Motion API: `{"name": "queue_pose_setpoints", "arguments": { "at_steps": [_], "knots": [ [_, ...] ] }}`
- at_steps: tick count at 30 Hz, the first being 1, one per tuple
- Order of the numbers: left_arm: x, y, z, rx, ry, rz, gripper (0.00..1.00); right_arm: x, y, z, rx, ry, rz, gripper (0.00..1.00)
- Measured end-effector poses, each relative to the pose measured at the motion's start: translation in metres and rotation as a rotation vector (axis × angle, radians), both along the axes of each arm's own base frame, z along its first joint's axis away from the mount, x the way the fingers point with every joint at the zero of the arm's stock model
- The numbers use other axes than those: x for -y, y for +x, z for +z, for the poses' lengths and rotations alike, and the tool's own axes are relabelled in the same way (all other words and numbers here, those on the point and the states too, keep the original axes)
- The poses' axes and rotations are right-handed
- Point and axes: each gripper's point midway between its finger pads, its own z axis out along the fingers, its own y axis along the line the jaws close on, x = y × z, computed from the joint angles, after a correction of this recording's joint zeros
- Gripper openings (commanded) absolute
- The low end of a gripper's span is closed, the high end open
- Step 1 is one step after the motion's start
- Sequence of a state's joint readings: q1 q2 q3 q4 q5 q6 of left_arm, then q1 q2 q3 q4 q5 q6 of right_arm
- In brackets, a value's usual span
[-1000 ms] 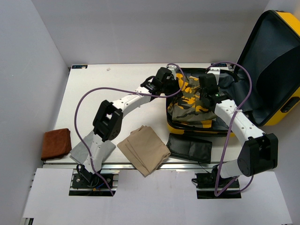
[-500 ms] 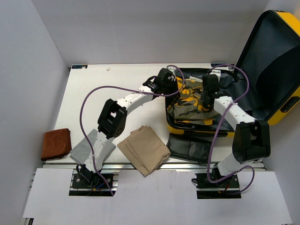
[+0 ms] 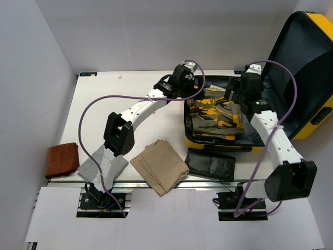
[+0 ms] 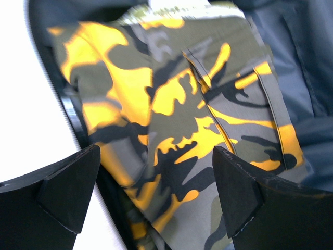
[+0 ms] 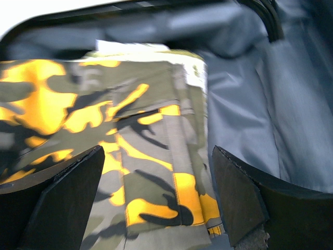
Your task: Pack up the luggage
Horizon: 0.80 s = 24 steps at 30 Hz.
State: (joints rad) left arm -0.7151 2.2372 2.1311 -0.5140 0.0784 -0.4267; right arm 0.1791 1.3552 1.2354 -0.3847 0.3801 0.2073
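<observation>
Camo garment [image 3: 216, 112] lies folded in open luggage [image 3: 307, 67] base — left gripper [image 4: 156, 172] and right gripper [image 5: 157, 166] both hover over it, jaws wide apart, nothing held.

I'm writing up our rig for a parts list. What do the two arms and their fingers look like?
Both arms are alike: white links, as on the left arm and right arm, joined by chunky black joint housings. A purple cable runs loosely along each from a black base. Each wrist ends in two matte black, wedge-shaped fingers. No lettering is readable.
</observation>
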Motion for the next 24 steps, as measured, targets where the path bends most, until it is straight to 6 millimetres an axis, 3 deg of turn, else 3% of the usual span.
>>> {"name": "queue_pose_setpoints", "arguments": {
  "at_steps": [3, 6, 9, 12, 15, 16, 19, 24],
  "knots": [
    [-0.015, 0.002, 0.019, 0.029, 0.026, 0.047, 0.98, -0.015, -0.006, 0.018, 0.038, 0.019, 0.108, 0.89],
    [-0.041, 0.001, 0.040, 0.045, 0.063, 0.119, 0.98, -0.042, -0.007, 0.011, 0.010, 0.038, 0.265, 0.89],
    [-0.080, -0.008, 0.067, 0.078, 0.098, 0.226, 0.98, -0.077, -0.006, -0.014, -0.061, 0.053, 0.410, 0.89],
    [-0.127, -0.026, 0.089, 0.102, 0.132, 0.347, 0.98, -0.107, -0.006, -0.052, -0.162, 0.051, 0.500, 0.89],
    [-0.171, -0.048, 0.096, 0.093, 0.156, 0.462, 0.98, -0.117, -0.003, -0.088, -0.256, 0.038, 0.482, 0.89],
    [-0.185, -0.057, 0.093, 0.076, 0.169, 0.497, 0.98, -0.117, -0.001, -0.106, -0.302, 0.028, 0.456, 0.89],
    [-0.218, -0.082, 0.066, 0.000, 0.219, 0.585, 0.98, -0.102, 0.007, -0.132, -0.366, 0.007, 0.321, 0.89],
    [-0.242, -0.127, -0.010, -0.163, 0.328, 0.575, 0.98, -0.090, 0.021, -0.141, -0.385, 0.018, 0.174, 0.89]
  ]
}}
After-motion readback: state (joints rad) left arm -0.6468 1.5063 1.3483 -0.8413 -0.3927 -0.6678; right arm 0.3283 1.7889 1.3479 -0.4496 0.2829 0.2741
